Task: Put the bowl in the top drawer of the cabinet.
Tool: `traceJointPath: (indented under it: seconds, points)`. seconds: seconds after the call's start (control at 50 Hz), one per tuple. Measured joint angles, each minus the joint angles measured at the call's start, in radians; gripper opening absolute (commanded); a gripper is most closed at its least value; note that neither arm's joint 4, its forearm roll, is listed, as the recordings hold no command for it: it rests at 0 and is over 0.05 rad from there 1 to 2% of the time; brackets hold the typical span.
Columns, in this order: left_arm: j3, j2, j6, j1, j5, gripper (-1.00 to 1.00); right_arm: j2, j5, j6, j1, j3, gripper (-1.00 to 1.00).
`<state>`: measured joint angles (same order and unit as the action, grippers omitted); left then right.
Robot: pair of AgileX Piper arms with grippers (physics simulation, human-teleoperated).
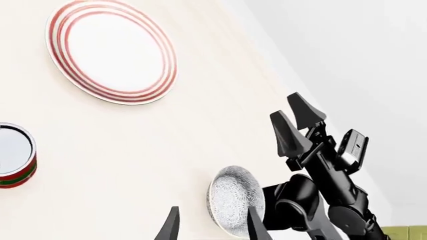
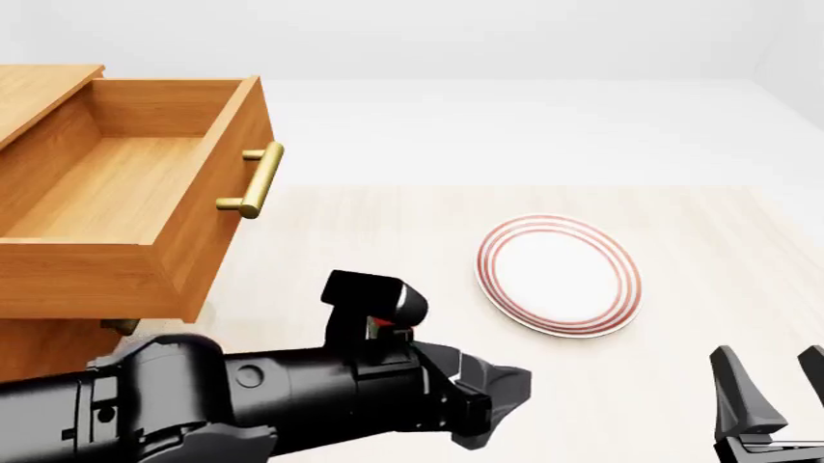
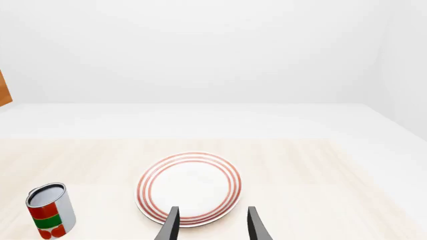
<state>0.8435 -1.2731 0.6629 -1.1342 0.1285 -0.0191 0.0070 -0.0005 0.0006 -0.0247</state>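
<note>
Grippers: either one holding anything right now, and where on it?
Nothing is held. The left gripper is open, with the bowl lying beyond its fingertips, not between them. The right gripper is open above the table, near the plate.

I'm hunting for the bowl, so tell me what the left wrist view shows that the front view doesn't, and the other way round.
Only the left wrist view shows the speckled bowl, lying on the table beside the right hand, and a red-and-green can. Only the front view shows the cabinet with its top drawer pulled open and nothing visible inside, plus the left hand. Both show the red-ringed plate on the pale table and the right hand, its fingers apart.
</note>
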Motion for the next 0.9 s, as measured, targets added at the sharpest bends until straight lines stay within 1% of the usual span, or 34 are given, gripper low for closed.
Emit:
traceJointPath:
  seconds: [0.3, 0.58, 0.9]
  points:
    - [-0.009, -0.042, 0.053, -0.023, -0.051, 1.00, 0.000, 0.000, 0.000, 0.000, 0.000, 1.00]
    - [-0.023, -0.081, 0.100, -0.020, -0.093, 1.00, 0.000, 0.000, 0.000, 0.000, 0.000, 1.00]
    - [-0.020, -0.140, 0.123, -0.006, -0.111, 1.00, 0.000, 0.000, 0.000, 0.000, 0.000, 1.00]
